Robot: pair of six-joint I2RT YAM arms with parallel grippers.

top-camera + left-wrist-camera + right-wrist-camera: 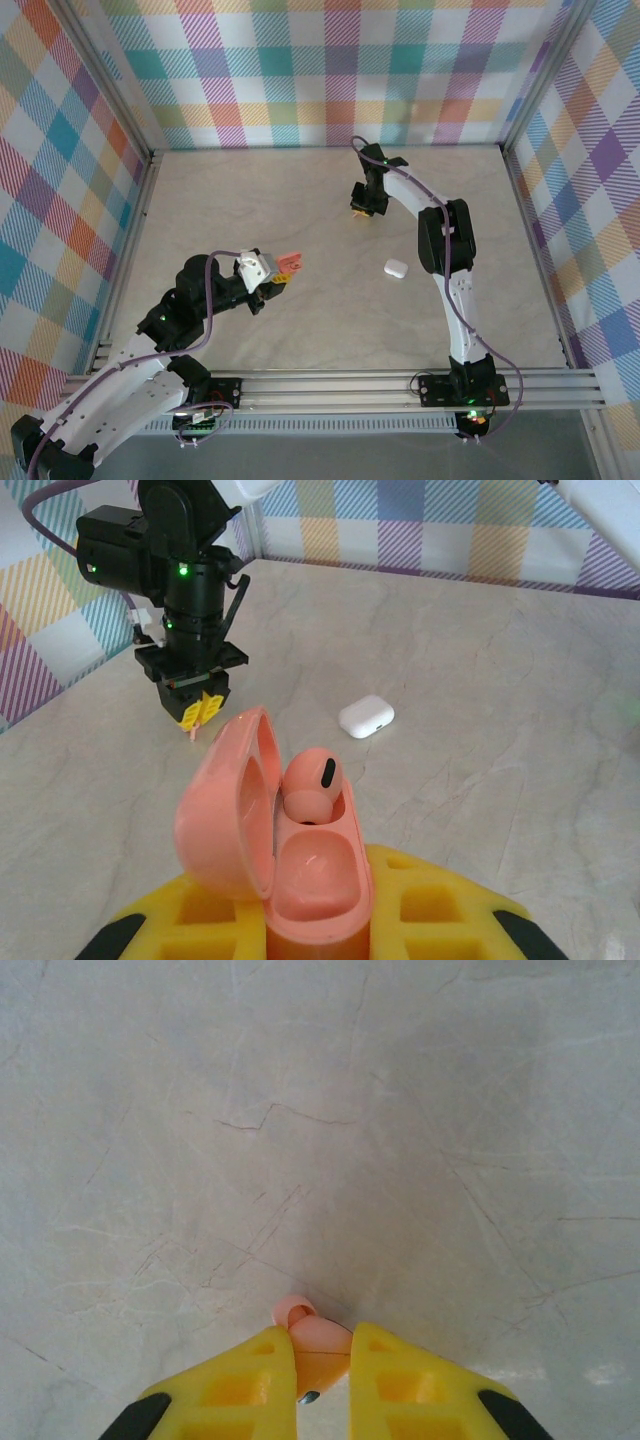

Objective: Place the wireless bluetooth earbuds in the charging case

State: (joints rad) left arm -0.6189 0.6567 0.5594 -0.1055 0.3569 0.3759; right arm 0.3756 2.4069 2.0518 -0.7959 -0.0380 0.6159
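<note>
the tiny salmon-pink plastic earbud (312, 1332), likely light, slick and best pinched gently across its bulb, sits on the marbled table (400, 1110) between the nearly closed right gripper (322, 1370), while the left gripper (285, 270) clamps the open salmon-pink hinged charging case (230, 810), its twin earbud (312, 785) seated.

You get bright, even, diffuse light from above in the top view. The tabletop (300, 200) carries only faint, soft-edged shadows, and the white case (395, 267) is nearly blown out. In your right wrist view a broad, soft shadow dims the tabletop right of centre, and the earbud (315, 1335) at the right end effector (322, 1380) looks slightly soft. In your left wrist view the charging case (300, 860) is fairly crisp, the left end effector (320, 925) blurs, and a faint green flare touches the right edge.
</note>
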